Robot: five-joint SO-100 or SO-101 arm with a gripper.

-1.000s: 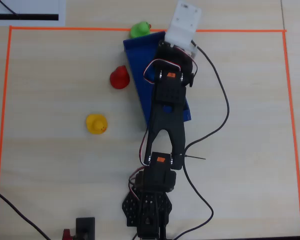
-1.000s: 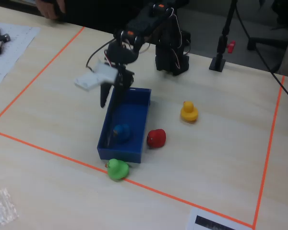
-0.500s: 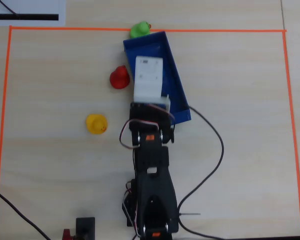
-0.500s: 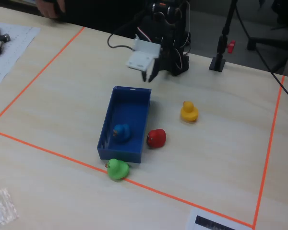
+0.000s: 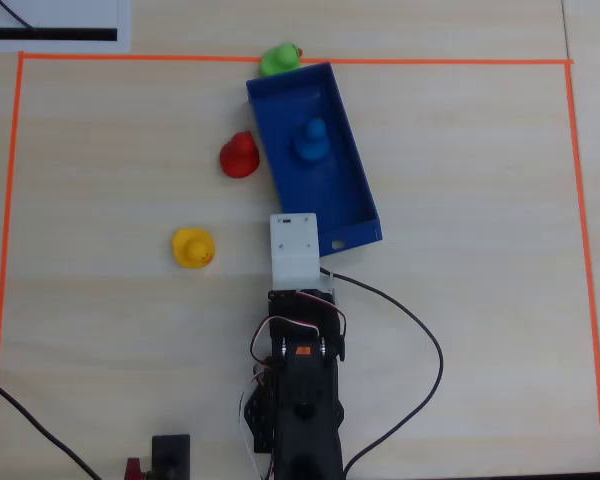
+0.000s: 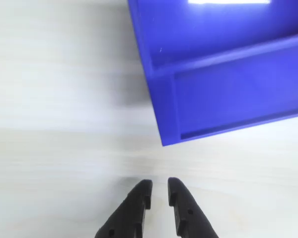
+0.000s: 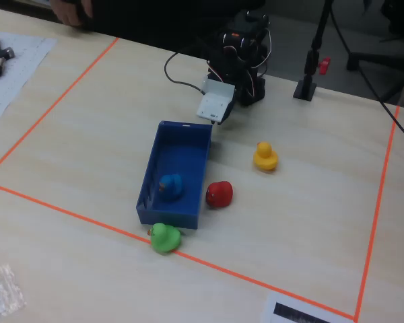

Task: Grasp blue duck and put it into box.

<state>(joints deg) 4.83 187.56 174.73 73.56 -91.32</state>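
**Blue duck sits inside the box; gripper empty at the box's near end**

Blue is the colour to look for first: you have one blue duck [image 5: 310,139] and it rests on the floor of the single dark-blue box [image 5: 358,190], in the half farther from the gripper [image 6: 159,188]. Count four ducks in all, one of each colour. The red duck [image 5: 239,155] stands just outside the box's long wall, on the left in the overhead view. The green duck [image 5: 278,59] touches or nearly touches the box's far short end, on the orange tape line [image 5: 10,200]. The yellow duck [image 5: 193,248] sits apart from the box, ahead and to the left of the arm in that same view.

You can see the box's long axis running away from the gripper, tilted to the left in the overhead view. The blue duck is upright; in the fixed view [image 7: 170,186] its head points roughly toward the left long wall, though its beak is too small to make out.

Your gripper hangs over bare table just short of the box's near short end. In the wrist view its two black fingers [image 6: 134,210] stand a narrow gap apart with nothing between them.
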